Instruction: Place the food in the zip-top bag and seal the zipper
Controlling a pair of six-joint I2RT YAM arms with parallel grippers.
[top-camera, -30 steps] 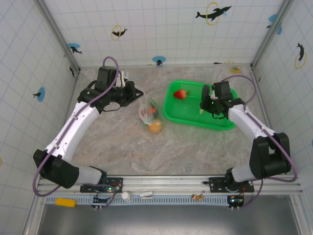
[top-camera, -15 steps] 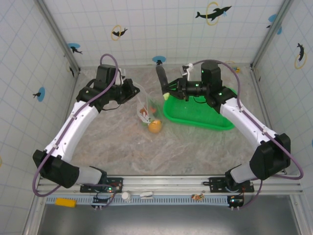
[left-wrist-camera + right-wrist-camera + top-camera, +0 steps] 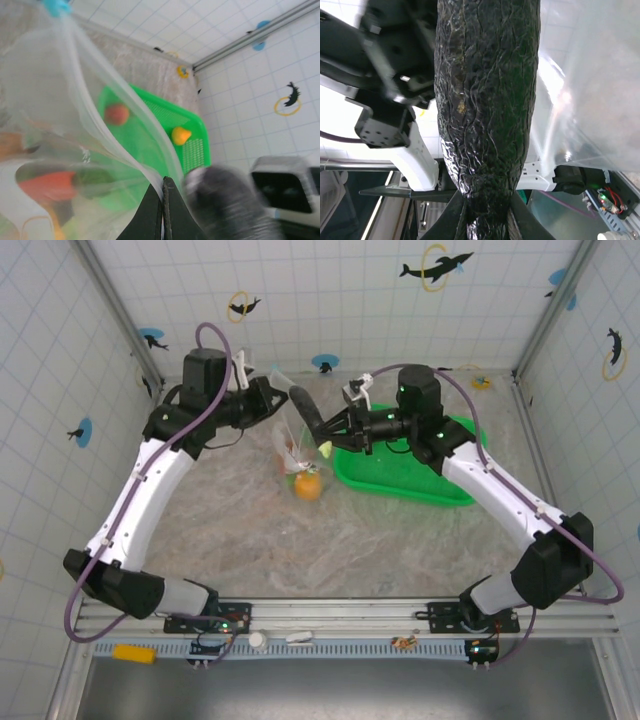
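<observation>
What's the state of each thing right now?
left gripper: shut on zip-top bag rim
right gripper: shut on eggplant
zip-top bag: held up, mouth open, unsealed
eggplant: gripped, outside the bag
orange citrus: in bag
strawberry: loose in green basket

The zip-top bag [image 3: 292, 445] is at the middle of the worktop [image 3: 250, 550], just left of the basket [image 3: 400, 490]. Its upper edge is at the back, between the closed jaws of the left gripper [image 3: 270, 398], which is behind and left of it. The citrus [image 3: 308, 485] sits in the bag's low front end. Behind it in the bag lie the carrot [image 3: 45, 182] and the cucumber [image 3: 92, 177], side by side. The eggplant [image 3: 308, 415] is above the worktop, touching the right side of the bag near its mouth. The right gripper [image 3: 335, 426] grips its right end, over the left rim of the basket. In the basket lie the strawberry [image 3: 116, 114] and a small piece [image 3: 181, 135], apart from each other.
</observation>
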